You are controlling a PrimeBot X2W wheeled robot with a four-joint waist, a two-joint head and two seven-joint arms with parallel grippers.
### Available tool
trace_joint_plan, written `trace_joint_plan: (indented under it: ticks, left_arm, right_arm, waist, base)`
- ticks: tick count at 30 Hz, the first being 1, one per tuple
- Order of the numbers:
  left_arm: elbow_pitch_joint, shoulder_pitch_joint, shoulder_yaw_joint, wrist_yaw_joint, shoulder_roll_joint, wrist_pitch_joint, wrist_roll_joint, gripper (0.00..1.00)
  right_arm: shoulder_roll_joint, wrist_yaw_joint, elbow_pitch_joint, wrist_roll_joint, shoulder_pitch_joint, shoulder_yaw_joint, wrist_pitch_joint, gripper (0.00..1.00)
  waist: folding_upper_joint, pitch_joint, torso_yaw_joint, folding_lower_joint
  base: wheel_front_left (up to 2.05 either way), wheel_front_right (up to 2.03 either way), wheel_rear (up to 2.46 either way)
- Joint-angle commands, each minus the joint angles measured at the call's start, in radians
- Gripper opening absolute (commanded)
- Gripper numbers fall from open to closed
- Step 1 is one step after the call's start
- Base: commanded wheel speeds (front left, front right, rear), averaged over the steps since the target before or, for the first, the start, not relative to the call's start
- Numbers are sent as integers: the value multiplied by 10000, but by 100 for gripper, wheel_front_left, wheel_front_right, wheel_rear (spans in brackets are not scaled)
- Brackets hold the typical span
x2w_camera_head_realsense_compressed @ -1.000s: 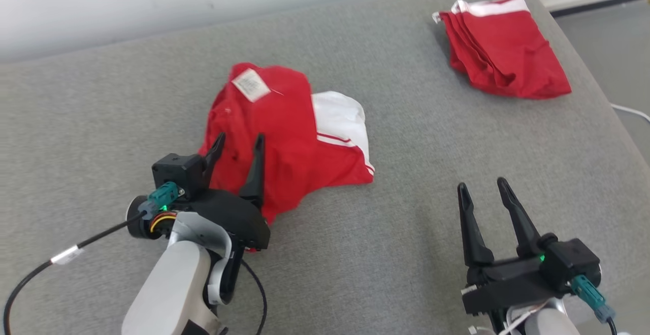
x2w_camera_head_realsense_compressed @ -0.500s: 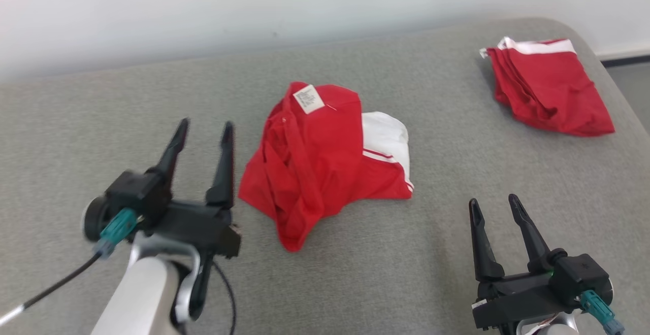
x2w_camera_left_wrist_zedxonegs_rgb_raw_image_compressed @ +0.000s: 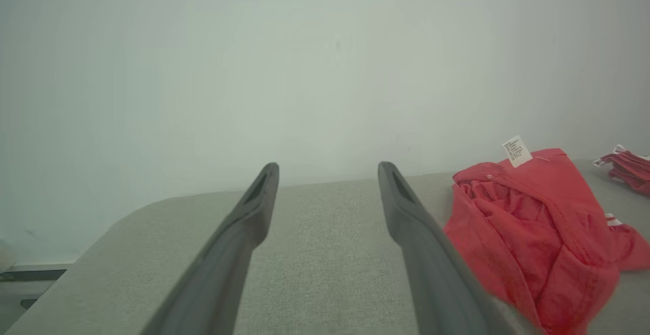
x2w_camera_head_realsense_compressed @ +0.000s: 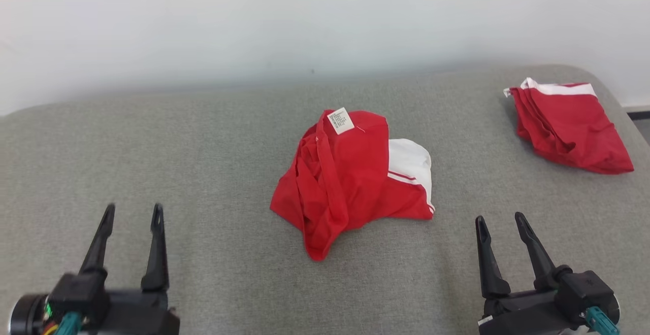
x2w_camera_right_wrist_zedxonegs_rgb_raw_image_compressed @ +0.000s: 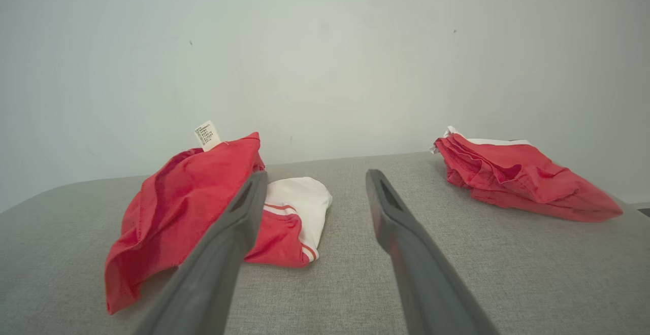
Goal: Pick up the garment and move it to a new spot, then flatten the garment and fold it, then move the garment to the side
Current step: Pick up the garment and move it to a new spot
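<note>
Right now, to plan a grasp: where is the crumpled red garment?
In the head view the crumpled garment lies centred on the cushion, left of the folded garment.

No text is readable: the tag (x2w_camera_head_realsense_compressed: 342, 121) on the garment (x2w_camera_head_realsense_compressed: 350, 188), ahead-left of the right gripper (x2w_camera_head_realsense_compressed: 498, 218), has too small print.

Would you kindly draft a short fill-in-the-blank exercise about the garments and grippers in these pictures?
The crumpled garment in the middle is red and ____.
The left gripper and the right gripper both stand ____, holding nothing.
The folded garment lies to the robot's ____ of the crumpled one.
Both garments rest on a ____ fabric surface.
Missing words: white; open; right; grey.
</note>
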Motion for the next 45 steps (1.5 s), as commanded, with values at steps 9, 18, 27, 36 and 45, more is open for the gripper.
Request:
trace_joint_plan:
  ticks: [9,18,27,36,45]
  left_arm:
    - [-510,1475,418,323,156,-240,124,100]
    - [-683,2307,825,317,-223,-270,517,100]
    - [-371,2545,1198,-70,-848,-275,1118,100]
    - [-179,2579,1662,-459,-1322,-276,1682,100]
    - [-63,2486,1874,-721,-1553,-277,2060,100]
  right_arm:
    - [103,-29,23,67,339,-61,-3,100]
    - [217,-27,102,123,582,-185,-3,100]
    - [321,-29,255,102,766,-158,-3,100]
    - [364,-29,343,83,847,-154,-3,100]
    - [371,-29,372,100,851,-154,-3,100]
  waist:
    - [0,-203,173,1]
    - [0,-302,209,1]
    - [0,-502,157,1]
    - [0,-558,122,1]
    - [0,-534,145,1]
  base:
    - [0,0,0]
    - [0,0,0]
    - [0,0,0]
    - [0,0,0]
    - [0,0,0]
